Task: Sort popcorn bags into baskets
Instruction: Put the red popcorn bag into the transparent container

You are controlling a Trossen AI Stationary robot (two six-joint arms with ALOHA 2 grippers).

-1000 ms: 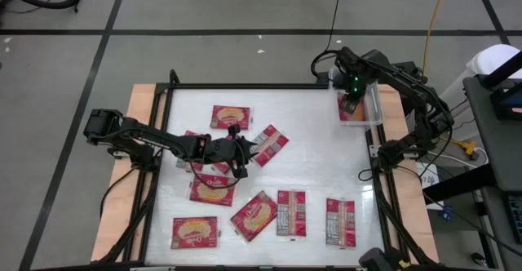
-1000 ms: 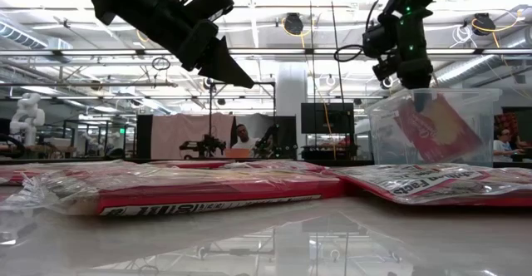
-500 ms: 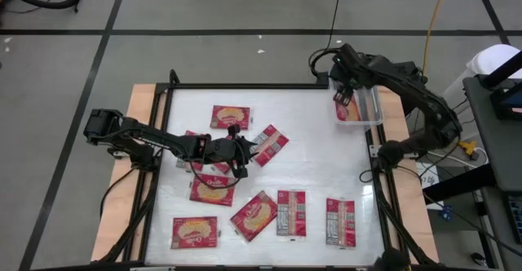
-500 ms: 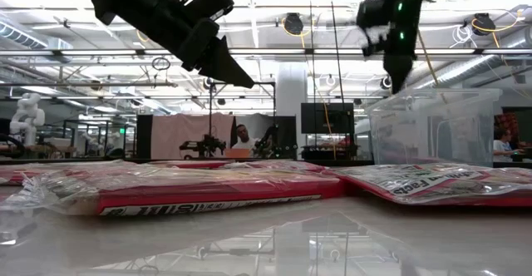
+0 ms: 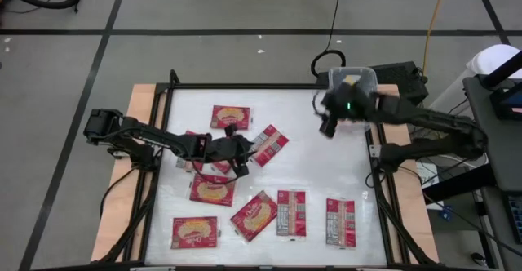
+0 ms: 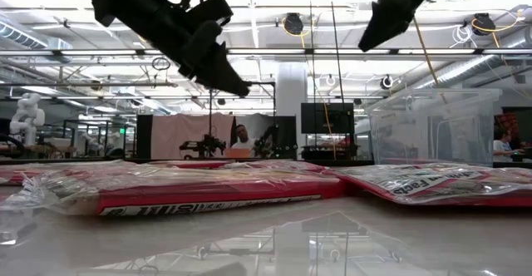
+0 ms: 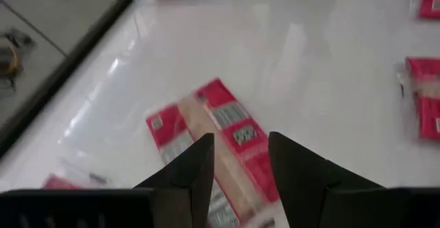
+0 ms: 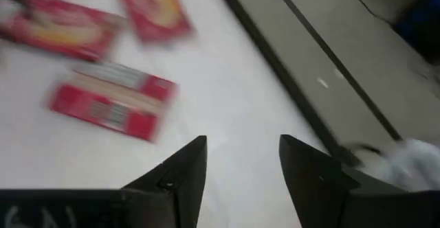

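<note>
Several red popcorn bags lie flat on the white table, among them one [image 5: 231,116] at the far side, one [image 5: 269,144] near the middle and a row [image 5: 291,212] along the near edge. My left gripper [image 5: 244,154] hangs open and empty just left of the middle bag [image 7: 227,118], well above the table [image 6: 241,89]. My right gripper [image 5: 326,128] is open and empty too, high over the table [image 6: 370,39] left of the clear basket [image 6: 432,126]. The arm covers most of the basket [image 5: 352,73] from above.
More bags [image 5: 212,189] [image 5: 194,232] [image 5: 341,220] lie at the near left and near right. A black frame [image 5: 171,91] rims the table. Bare white tabletop [image 5: 326,173] lies between the middle bags and the basket.
My right gripper stood in the basket with a bag under it. It has risen out without the bag and swung toward the table's left, out over the table, tipping up from pointing steeply down. My left gripper has rolled a little in place.
</note>
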